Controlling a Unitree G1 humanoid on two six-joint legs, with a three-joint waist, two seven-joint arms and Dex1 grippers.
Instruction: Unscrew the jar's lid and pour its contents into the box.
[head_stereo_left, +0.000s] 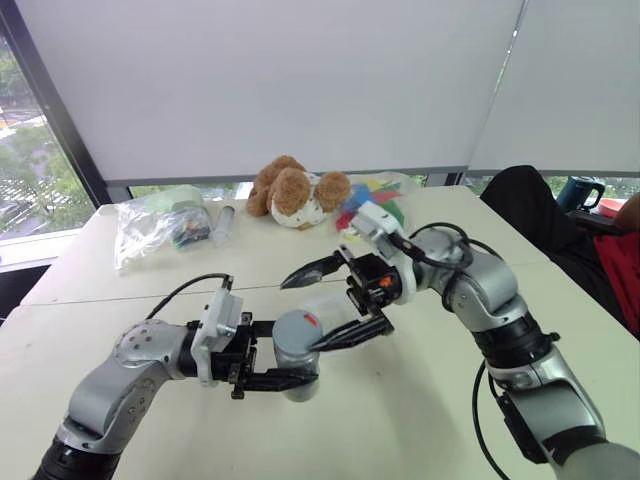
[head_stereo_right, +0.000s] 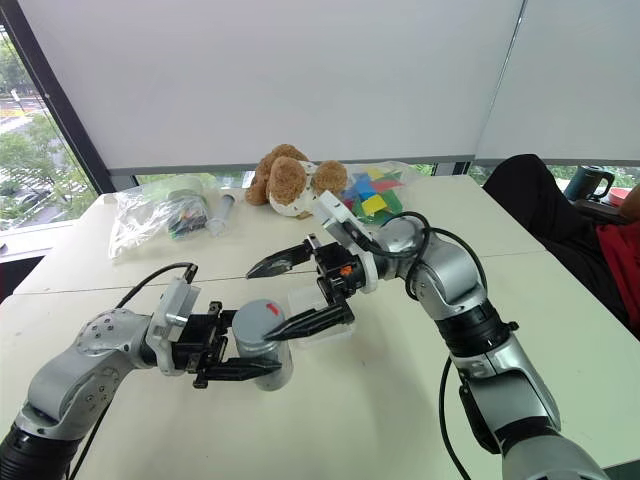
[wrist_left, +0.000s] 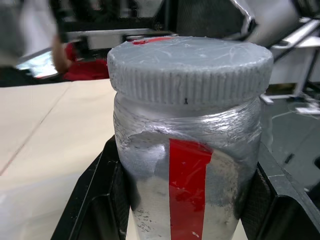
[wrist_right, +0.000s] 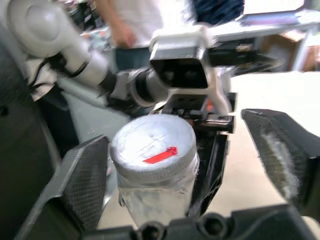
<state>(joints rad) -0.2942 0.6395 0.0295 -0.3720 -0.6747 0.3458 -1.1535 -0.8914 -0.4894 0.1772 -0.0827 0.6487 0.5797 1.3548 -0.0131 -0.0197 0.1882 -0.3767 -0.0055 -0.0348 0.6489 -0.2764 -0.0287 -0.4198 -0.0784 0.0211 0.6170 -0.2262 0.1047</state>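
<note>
Above the middle of the table (head_stereo_left: 420, 400), toward its near edge, your left gripper (head_stereo_left: 278, 378) is clamped on the jar (head_stereo_left: 297, 352), lid (wrist_right: 151, 148) screwed on. Your right gripper (head_stereo_left: 332, 305) stands spread wide around the lid. The box (head_stereo_right: 312, 303) lies just behind the jar.

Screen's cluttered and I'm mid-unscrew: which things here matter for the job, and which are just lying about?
Job:
jar, held by left gripper
lid, still on
box, behind the jar
right gripper, open at the lid

Lying about:
plush dog
syringe
plastic bags
coloured blocks
</note>
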